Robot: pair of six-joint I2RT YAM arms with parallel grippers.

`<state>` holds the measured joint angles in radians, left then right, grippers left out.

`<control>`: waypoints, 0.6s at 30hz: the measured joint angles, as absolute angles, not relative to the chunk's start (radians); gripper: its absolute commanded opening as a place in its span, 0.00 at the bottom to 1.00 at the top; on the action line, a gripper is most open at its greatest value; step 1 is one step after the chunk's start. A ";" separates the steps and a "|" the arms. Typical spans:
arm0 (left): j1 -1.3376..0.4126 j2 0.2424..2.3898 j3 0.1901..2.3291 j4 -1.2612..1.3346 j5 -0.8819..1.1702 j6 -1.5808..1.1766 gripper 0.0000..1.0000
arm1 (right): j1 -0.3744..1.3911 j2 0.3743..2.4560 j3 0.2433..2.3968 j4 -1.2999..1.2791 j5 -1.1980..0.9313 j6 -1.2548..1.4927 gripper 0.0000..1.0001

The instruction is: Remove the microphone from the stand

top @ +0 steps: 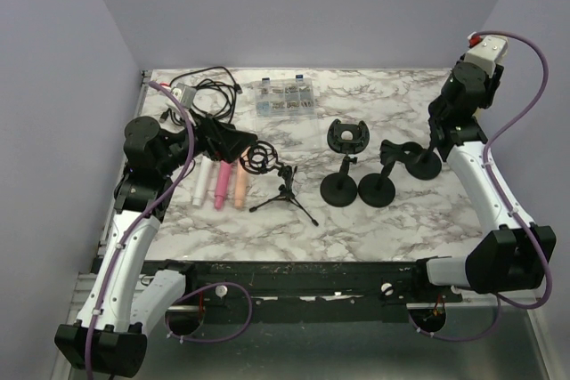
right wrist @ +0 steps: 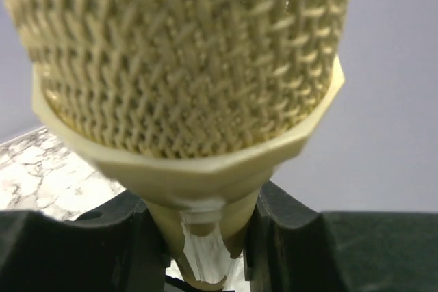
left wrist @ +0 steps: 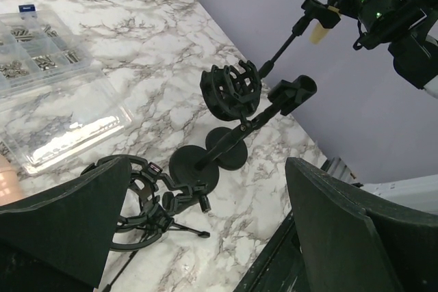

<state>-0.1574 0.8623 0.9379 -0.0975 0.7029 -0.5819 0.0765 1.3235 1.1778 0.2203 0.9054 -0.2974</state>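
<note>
A cream microphone (right wrist: pixel 185 66) with a mesh head fills the right wrist view. My right gripper (right wrist: pixel 202 237) is shut on its narrow body just below the head. In the left wrist view the microphone (left wrist: pixel 321 33) shows as a small cream piece at the clip (left wrist: pixel 313 9) atop the thin rod of its black stand (left wrist: pixel 280 49). I cannot tell whether it still sits in the clip. In the top view the right gripper (top: pixel 438 128) hangs over the stand's round base (top: pixel 425 166) at the right. My left gripper (top: pixel 233 141) is open and empty at the left.
A tripod stand with a shock mount (top: pixel 283 191) stands by the left gripper. Two more round-base stands (top: pixel 338 189) (top: pixel 378 190) are in the middle. White, pink and peach microphones (top: pixel 219 184) lie at the left. A clear parts box (top: pixel 285 100) and cables (top: pixel 209 91) are at the back.
</note>
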 measured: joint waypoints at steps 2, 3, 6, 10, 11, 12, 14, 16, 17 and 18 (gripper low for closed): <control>-0.158 0.867 0.927 -0.076 0.705 -0.598 0.93 | 0.076 1.311 1.171 0.216 0.888 -0.300 0.01; -0.160 0.870 0.917 -0.049 0.709 -0.611 0.92 | 0.076 1.302 1.165 0.214 0.880 -0.301 0.01; -0.175 0.888 0.892 0.003 0.727 -0.628 0.89 | 0.076 1.266 1.142 0.199 0.865 -0.300 0.01; -0.270 0.914 0.898 0.004 0.734 -0.601 0.89 | 0.076 1.183 1.105 0.131 0.838 -0.260 0.01; -0.300 0.917 0.907 -0.003 0.734 -0.592 0.89 | 0.076 1.158 1.099 0.102 0.827 -0.246 0.01; -0.349 0.925 0.927 -0.008 0.731 -0.583 0.89 | 0.076 1.134 1.095 0.073 0.816 -0.232 0.01; -0.408 0.936 0.963 0.003 0.730 -0.579 0.88 | 0.076 1.087 1.094 0.011 0.794 -0.201 0.01; -0.485 0.953 0.994 0.043 0.722 -0.581 0.88 | 0.076 1.044 1.094 -0.046 0.771 -0.172 0.01; -0.522 0.965 1.007 0.064 0.712 -0.581 0.88 | 0.076 1.023 1.094 -0.074 0.760 -0.160 0.01; -0.566 0.988 1.024 0.094 0.698 -0.580 0.87 | 0.076 1.004 1.094 -0.101 0.748 -0.147 0.01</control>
<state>-0.5659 0.9882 1.0245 0.0937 0.6979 -0.5800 0.0765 1.0039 1.0943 -0.1013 0.7483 -0.1471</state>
